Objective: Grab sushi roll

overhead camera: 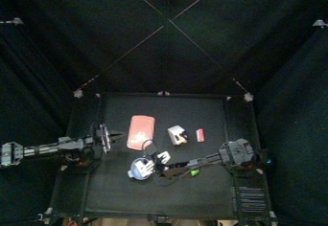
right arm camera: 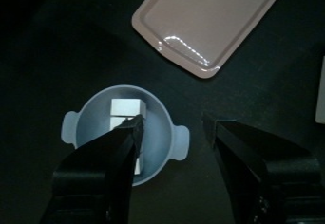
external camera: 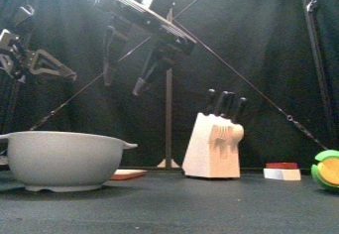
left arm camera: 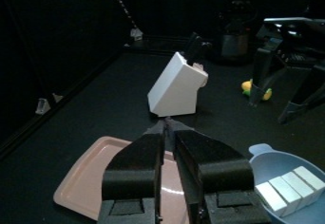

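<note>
A row of white blocks, which I take for the sushi roll [left arm camera: 290, 186], lies inside the grey-blue bowl [left arm camera: 260, 153]. In the right wrist view the sushi roll [right arm camera: 125, 107] sits in the bowl [right arm camera: 162, 116], partly behind one jaw tip. My right gripper [right arm camera: 178, 138] hangs open above the bowl, touching nothing. Seen from above, the right gripper [overhead camera: 156, 161] reaches across to the bowl [overhead camera: 133, 173]. From the front, the right gripper [external camera: 139, 74] hangs well above the bowl [external camera: 59, 160]. My left gripper [left arm camera: 169, 133] is shut and holds nothing, over the near end of the pink tray [left arm camera: 91, 167].
The pink tray [overhead camera: 141, 129] lies behind the bowl. A white knife block [overhead camera: 177, 133] stands mid-table, with a red-topped white block [external camera: 281, 171] to its right. A green and yellow toy [external camera: 327, 167] sits at the front right.
</note>
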You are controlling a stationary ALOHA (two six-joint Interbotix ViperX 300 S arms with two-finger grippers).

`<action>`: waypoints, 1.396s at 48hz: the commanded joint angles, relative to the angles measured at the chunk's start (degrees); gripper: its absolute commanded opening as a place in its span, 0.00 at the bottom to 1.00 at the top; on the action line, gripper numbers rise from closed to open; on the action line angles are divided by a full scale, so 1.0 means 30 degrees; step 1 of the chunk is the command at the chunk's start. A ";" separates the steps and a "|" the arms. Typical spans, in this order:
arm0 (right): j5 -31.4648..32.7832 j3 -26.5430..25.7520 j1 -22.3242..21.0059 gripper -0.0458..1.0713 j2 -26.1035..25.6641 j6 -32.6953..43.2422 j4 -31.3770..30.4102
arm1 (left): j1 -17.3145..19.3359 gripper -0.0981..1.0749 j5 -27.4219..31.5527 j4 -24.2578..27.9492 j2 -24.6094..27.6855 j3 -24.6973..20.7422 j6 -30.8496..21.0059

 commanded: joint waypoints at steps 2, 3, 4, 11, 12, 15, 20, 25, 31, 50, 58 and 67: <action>-0.0557 -0.0674 -0.0059 0.81 -0.0234 -0.0029 0.0352 | -0.0029 0.55 -0.0176 -0.0029 0.0117 -0.0498 0.0000; -0.0703 -0.0732 -0.0059 0.81 -0.0176 -0.0059 0.0469 | -0.0029 0.55 -0.0146 -0.0029 0.0117 -0.0498 0.0000; -0.0791 -0.0762 -0.0059 0.81 -0.0146 -0.0059 0.0557 | -0.0029 0.55 -0.0176 -0.0029 0.0117 -0.0469 0.0000; -0.1436 -0.1055 -0.0264 0.81 0.0234 -0.0088 0.1465 | -0.0029 0.55 -0.0176 -0.0029 0.0088 -0.0439 0.0029; -0.1494 -0.1113 -0.0322 0.81 0.0293 -0.0088 0.1553 | -0.0029 0.55 -0.0176 -0.0029 0.0117 -0.0439 0.0029; -0.1787 -0.1113 -0.0469 0.81 0.0527 -0.0088 0.1846 | -0.0029 0.55 -0.0176 -0.0029 0.0088 -0.0439 0.0029; -0.2461 -0.1143 -0.0674 0.81 0.0967 -0.0117 0.2373 | -0.0029 0.55 -0.0176 0.0000 0.0117 -0.0439 0.0029; -0.3721 -0.1172 -0.0850 0.81 0.1377 -0.0234 0.2871 | -0.0029 0.55 -0.0146 -0.0029 0.0117 -0.0439 0.0029; -0.4248 -0.1318 -0.0967 0.81 0.1494 -0.1758 0.3984 | -0.0029 0.55 -0.0176 0.0000 0.0117 -0.0439 0.0059; -0.2314 -0.3779 -0.1436 0.81 0.3281 -0.5508 0.7178 | 0.0000 0.55 -0.0176 0.0000 0.0117 -0.0410 0.0029; -0.0850 -0.4893 -0.1406 0.81 0.4102 -0.5859 0.7148 | 0.0000 0.55 -0.0176 -0.0029 0.0117 -0.0410 0.0029; -0.0732 -0.5449 -0.1436 0.81 0.4453 -0.6445 0.7412 | 0.0000 0.55 -0.0176 0.0000 0.0088 -0.0410 0.0029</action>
